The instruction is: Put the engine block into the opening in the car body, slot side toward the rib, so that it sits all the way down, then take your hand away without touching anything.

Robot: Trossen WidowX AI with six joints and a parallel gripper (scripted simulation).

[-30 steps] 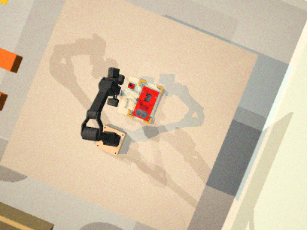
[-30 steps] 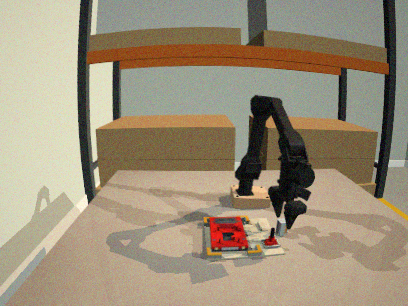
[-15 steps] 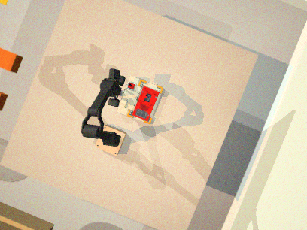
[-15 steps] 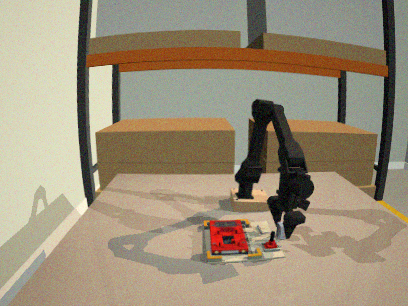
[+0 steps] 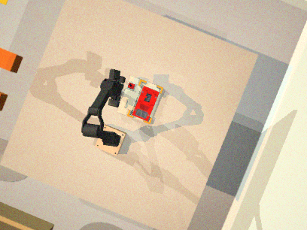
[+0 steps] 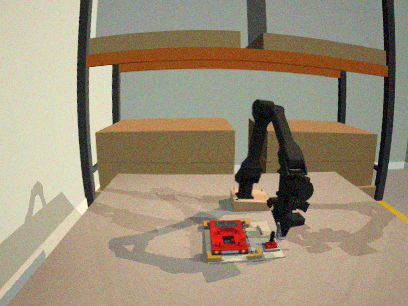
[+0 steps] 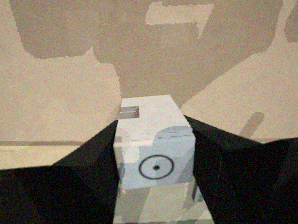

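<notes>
Gripper (image 5: 120,90) (image 6: 282,234) (image 7: 149,123) clasping white block (image 7: 155,145) beside red car body (image 5: 147,104) (image 6: 228,237), fingers closed on its sides

We seem to be in a warehouse or storeroom: beyond the table (image 5: 196,56) (image 6: 165,285) we see a tall rack with dark uprights (image 6: 86,100) and an orange beam (image 6: 235,56), loaded with big brown boxes (image 6: 165,150) on two levels. At the far right, a yellow line (image 6: 394,211) marks the floor.
</notes>
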